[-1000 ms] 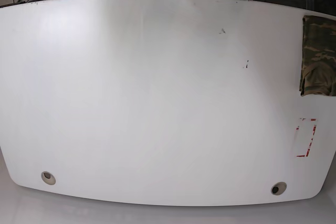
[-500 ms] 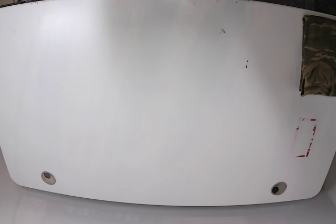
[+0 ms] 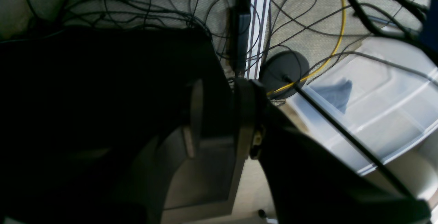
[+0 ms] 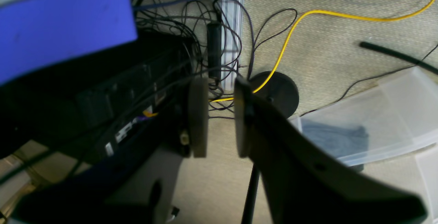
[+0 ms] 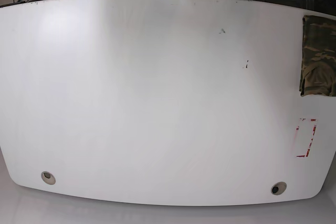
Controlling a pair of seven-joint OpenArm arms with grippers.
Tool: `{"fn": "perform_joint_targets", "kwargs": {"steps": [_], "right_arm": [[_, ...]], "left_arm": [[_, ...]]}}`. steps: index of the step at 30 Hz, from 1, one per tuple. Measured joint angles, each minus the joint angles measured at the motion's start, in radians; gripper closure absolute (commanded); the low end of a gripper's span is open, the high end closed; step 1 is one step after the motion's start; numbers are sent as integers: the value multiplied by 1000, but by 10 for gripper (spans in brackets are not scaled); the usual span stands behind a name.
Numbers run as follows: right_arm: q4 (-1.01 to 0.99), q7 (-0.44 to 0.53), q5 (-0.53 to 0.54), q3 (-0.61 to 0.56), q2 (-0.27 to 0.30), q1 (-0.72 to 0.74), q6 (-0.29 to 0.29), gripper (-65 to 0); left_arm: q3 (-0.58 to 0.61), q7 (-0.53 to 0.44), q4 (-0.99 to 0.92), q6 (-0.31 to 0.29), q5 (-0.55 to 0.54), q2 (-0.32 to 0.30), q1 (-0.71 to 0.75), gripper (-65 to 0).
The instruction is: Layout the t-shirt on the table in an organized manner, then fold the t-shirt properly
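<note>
**Shirt at the far edge, both arms off the table**

While both arms hung clear of the tabletop, their wrist cameras looked down at the carpet and a tangle of cables rather than at the shirt. The left gripper (image 3: 219, 114) had its jaws a little apart with nothing between them; the right gripper (image 4: 219, 118) stood the same way, a narrow gap and nothing held. Below and beyond each of them lay a clear plastic bin (image 4: 376, 124) with a blue-grey cloth in it, and a yellow cable (image 4: 308, 15) ran across the floor.

The t-shirt (image 5: 318, 56) sat folded against the table (image 5: 157, 103) edge on the left arm's side, well away from both grippers and partly cut off by the base view. That placement looked like the main hazard to me: a reach to the rim might catch only a loose fold, and a pull from there could drag the shirt off the edge instead of inward. With jaws so narrowly parted, a grasp might also pinch too little cloth and slip. The dangling cables near the grippers could snag as the arms rose.
</note>
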Motion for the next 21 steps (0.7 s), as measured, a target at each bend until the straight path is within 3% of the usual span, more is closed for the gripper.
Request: {"fn": "perform_joint_targets", "kwargs": {"steps": [7,11,21], "right_arm": [[-93,0,0,0,1,74,-53,-122],[-136,1,0,-1,-1,110,-76,-124],[-248,-3,-1,-1,0,193,-161,-127]], "left_arm": [[38,-17,-146,86,11,-10,-122,-139],[90,36,-180,128,34,-2,-156,-139],[101,86,-193,175,40,38,-175,-139]]}}
